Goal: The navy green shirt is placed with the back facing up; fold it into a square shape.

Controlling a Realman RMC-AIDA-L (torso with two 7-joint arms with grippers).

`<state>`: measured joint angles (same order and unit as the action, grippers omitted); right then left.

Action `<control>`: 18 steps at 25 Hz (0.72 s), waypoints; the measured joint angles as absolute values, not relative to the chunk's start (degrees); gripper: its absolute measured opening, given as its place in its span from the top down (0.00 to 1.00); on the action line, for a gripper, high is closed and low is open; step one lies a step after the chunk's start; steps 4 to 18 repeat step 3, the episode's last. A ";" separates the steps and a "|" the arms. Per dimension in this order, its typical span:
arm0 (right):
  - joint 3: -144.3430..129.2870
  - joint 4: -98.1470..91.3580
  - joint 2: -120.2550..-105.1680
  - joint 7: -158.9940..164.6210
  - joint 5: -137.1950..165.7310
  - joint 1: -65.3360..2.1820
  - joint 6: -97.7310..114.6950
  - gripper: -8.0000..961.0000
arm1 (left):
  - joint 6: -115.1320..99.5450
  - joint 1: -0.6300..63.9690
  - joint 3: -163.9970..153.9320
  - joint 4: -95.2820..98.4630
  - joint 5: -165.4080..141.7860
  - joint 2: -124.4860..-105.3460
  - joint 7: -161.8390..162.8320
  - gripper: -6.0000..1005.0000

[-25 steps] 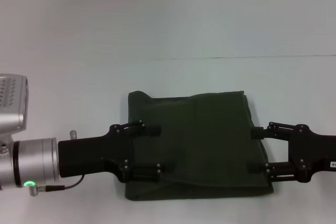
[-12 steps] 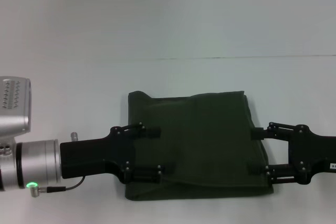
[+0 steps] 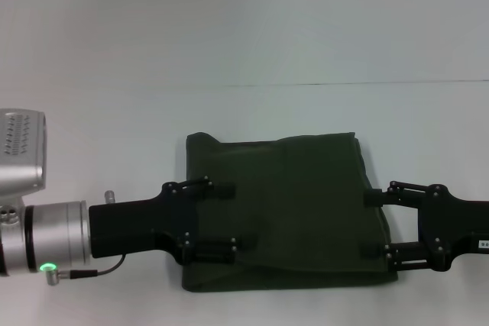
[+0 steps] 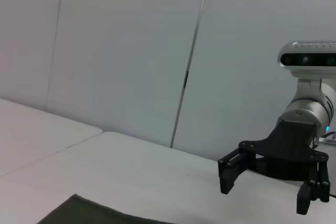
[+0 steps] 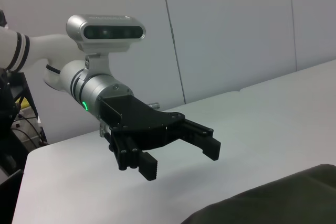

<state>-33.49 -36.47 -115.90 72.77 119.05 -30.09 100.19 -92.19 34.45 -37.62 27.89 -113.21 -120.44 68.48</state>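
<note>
The navy green shirt (image 3: 294, 211) lies folded into a rough rectangle on the white table, near the front edge in the head view. My left gripper (image 3: 235, 217) is open and hovers over the shirt's left part, empty. My right gripper (image 3: 370, 224) is open over the shirt's right edge, empty. The right wrist view shows the left gripper (image 5: 181, 156) open above the table, with a corner of the shirt (image 5: 273, 200) below. The left wrist view shows the right gripper (image 4: 265, 187) open and a strip of the shirt (image 4: 89, 214).
The white table (image 3: 244, 112) spreads around the shirt on all sides. A plain wall with a seam (image 4: 189, 72) stands behind the table. The left arm's silver wrist housing (image 3: 46, 234) is at the left front.
Both grippers have stayed essentially in place. The shirt has not moved.
</note>
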 joint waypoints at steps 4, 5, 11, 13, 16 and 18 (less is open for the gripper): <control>-33.49 -36.48 -115.91 72.77 119.08 -30.06 100.20 0.05 | -92.23 34.48 -37.62 27.79 -113.37 -120.48 68.59 0.05; -33.49 -36.48 -115.91 72.77 119.08 -30.06 100.20 0.05 | -92.23 34.48 -37.62 27.79 -113.37 -120.48 68.59 0.05; -33.49 -36.48 -115.91 72.77 119.08 -30.06 100.20 0.05 | -92.23 34.48 -37.62 27.79 -113.37 -120.48 68.59 0.05; -33.49 -36.48 -115.91 72.77 119.08 -30.06 100.20 0.05 | -92.23 34.48 -37.62 27.79 -113.37 -120.48 68.59 0.05; -33.49 -36.48 -115.91 72.77 119.08 -30.06 100.20 0.05 | -92.23 34.48 -37.62 27.79 -113.37 -120.48 68.59 0.05; -33.49 -36.48 -115.91 72.77 119.08 -30.06 100.20 0.05 | -92.23 34.48 -37.62 27.79 -113.37 -120.48 68.59 0.05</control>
